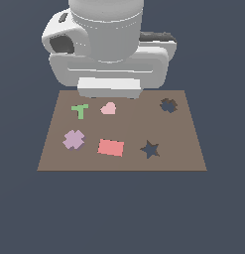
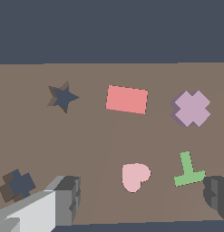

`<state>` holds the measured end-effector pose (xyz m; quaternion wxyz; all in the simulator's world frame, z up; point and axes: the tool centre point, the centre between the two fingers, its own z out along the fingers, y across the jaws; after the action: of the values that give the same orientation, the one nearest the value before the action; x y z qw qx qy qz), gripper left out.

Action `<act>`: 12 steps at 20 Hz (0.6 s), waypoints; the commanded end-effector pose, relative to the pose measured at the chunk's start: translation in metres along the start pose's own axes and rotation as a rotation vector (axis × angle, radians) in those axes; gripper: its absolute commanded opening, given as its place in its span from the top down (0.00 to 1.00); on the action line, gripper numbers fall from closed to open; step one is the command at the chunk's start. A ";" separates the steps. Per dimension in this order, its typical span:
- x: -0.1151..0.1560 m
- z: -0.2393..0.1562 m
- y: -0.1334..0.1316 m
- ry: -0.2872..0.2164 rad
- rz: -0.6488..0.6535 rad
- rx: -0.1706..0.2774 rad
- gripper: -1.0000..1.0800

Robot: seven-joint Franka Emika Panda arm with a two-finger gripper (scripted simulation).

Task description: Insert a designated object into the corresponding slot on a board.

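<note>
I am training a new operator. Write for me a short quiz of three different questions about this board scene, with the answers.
1. True or false: the purple cross already sits in the cross-shaped hole.
2. Which piece lies between the purple cross and the star hole on the board? A) pink heart B) red rectangle C) green T
3. Is the hand holding anything?

Key: 1 false. 2 B. 3 No, its fingers are apart and hold nothing.
</note>
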<state>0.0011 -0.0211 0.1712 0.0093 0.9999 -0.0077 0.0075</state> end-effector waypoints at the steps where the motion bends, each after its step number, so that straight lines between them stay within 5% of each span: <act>1: 0.000 0.000 0.000 0.000 0.000 0.000 0.04; 12: 0.015 0.019 0.015 -0.003 0.118 0.001 0.04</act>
<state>0.0133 -0.0324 0.1571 0.0086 0.9986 -0.0526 0.0070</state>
